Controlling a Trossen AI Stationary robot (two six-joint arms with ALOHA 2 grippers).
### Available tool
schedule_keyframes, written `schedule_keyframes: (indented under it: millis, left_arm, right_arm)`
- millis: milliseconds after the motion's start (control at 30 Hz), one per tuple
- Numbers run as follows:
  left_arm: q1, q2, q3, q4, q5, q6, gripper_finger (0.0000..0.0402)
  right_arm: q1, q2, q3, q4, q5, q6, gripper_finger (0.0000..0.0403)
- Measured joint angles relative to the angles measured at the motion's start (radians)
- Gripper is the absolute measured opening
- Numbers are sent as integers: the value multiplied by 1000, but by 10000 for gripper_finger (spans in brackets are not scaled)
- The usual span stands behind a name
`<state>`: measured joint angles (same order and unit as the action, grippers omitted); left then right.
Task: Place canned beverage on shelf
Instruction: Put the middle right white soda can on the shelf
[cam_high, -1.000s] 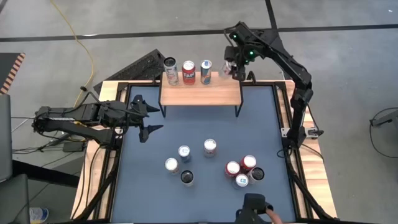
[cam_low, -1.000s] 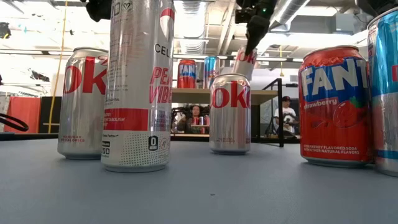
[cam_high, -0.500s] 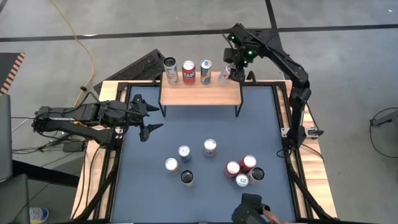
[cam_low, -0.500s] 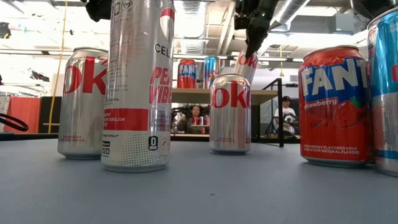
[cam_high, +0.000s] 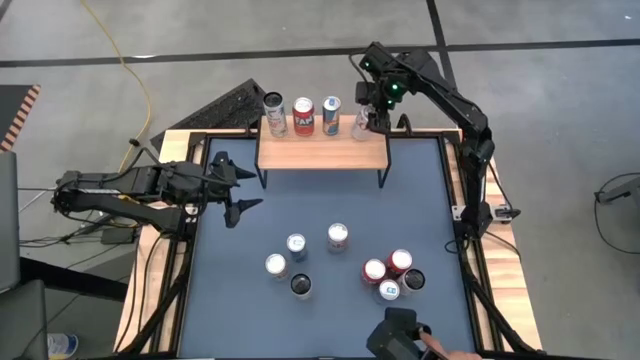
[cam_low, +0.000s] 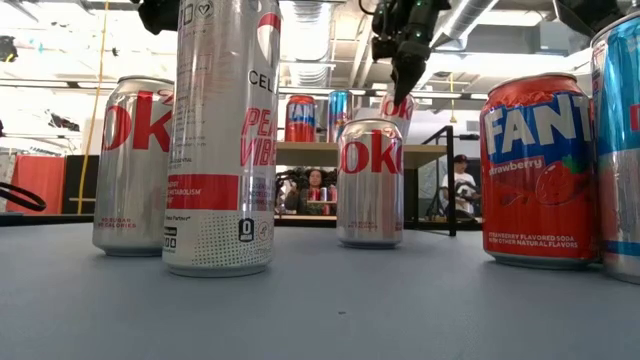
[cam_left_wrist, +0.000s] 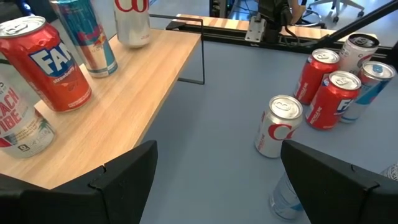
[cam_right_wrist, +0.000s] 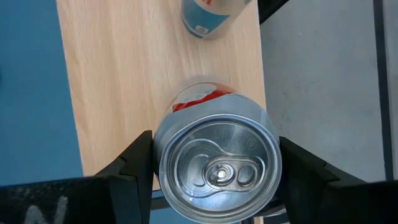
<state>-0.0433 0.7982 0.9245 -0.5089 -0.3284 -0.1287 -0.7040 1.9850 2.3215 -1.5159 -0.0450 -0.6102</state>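
The shelf (cam_high: 322, 150), a light-wood top on thin black legs, stands at the table's far edge. On it are a tall silver can (cam_high: 275, 113), a red Fanta can (cam_high: 303, 116) and a blue can (cam_high: 331, 114). My right gripper (cam_high: 368, 112) is over the shelf's right end, shut on a silver-and-red Coke can (cam_right_wrist: 217, 165). In the left wrist view that can (cam_left_wrist: 132, 22) is close to the shelf top; whether it touches I cannot tell. My left gripper (cam_high: 240, 186) waits open above the table's left side, with nothing between its fingers. My right gripper pinches the Coke can's upper wall (cam_right_wrist: 160, 169), just below the rim, between its two fingers on opposite sides. The fingers (cam_right_wrist: 134, 163) come from above, pointing steeply down. The can hangs slightly tilted in the low view (cam_low: 396, 104), top up, over the shelf's right end.
Several more cans stand on the blue mat: one (cam_high: 338, 236) in the middle, others (cam_high: 297, 245) near it, and a cluster (cam_high: 392, 275) at the near right. A person's hand (cam_high: 440, 347) holds a dark object at the near edge. Black rails (cam_high: 452, 190) frame the mat.
My right gripper has come down toward the right end of the shelf with the Coke can. It has tipped to point more steeply down, so the can hangs less tilted than before. The person's hand at the near edge has shifted a little to the left.
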Motion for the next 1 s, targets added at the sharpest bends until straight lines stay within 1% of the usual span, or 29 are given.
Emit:
schedule_keyframes:
  millis: [300,400,633,733,1000]
  left_arm:
    - [0,0,0,9,-1,0,332]
    - [0,0,0,9,0,1,332]
    - [0,0,0,8,0,1,332]
    - [0,0,0,7,0,1,332]
    - [0,0,0,7,0,8,332]
  right_arm:
    - [2,0,0,28,0,22,245]
    - [2,0,0,39,2,25,258]
    - [5,0,0,55,45,53,300]
    - [5,0,0,53,48,61,310]
    - [5,-3,2,53,47,55,314]
